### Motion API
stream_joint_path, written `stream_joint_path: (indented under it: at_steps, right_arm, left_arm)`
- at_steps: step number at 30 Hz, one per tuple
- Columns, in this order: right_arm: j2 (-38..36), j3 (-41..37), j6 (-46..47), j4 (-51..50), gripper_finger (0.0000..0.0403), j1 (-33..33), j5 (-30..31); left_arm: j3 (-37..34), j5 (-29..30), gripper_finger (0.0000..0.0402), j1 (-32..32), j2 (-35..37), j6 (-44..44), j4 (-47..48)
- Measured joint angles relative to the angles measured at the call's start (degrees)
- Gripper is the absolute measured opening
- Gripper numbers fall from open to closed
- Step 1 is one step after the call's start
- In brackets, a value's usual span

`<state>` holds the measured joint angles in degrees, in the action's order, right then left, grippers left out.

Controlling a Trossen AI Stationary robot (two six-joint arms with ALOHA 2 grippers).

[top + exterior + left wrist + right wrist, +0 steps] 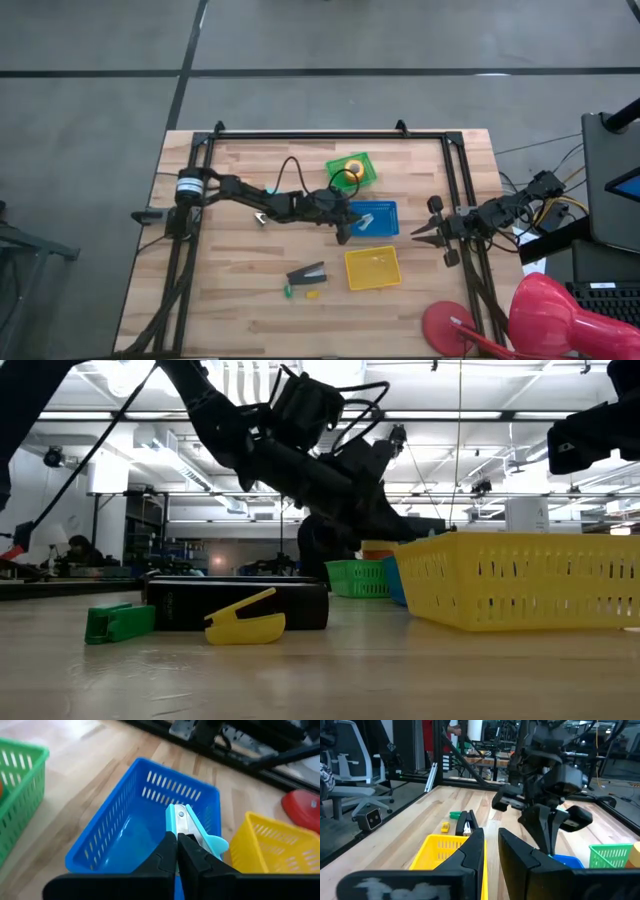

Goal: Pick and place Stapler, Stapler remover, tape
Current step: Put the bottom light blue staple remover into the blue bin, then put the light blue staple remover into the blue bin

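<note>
One item in play: left gripper [177, 845] pinching cyan staple remover [192, 827] directly over blue basket [107, 837]; right gripper [491, 847] idling, slightly spread.

the open top of the shallow blue slatted plastic basket [381, 228] is blocked by the left gripper [346, 235] hanging over it — the dark left arm [262, 201] crosses the table's middle. bare wood is left between the dark wedge-shaped stapler [306, 274] and the yellow slatted plastic basket [372, 268] — small green [288, 291] and yellow [312, 295] bits crowd the stapler's near side.
</note>
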<state>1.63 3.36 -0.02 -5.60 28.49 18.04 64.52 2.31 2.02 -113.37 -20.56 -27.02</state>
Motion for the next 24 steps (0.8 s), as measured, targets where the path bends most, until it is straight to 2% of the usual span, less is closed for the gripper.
stream_joint_path:
  at_steps: [21, 24]
  right_arm:
    - [0.0, 0.0, -0.1, 0.0, 0.0052, 0.0, 0.0]
    - [0.0, 0.0, 0.0, 0.0, 0.0052, 0.0, 0.0]
  left_arm:
    - [0.0, 0.0, 0.003, 0.0, 0.0, -0.8, 0.0]
    - [0.1, -1.9, 0.0035, 0.0, 0.2, -0.4, 0.0]
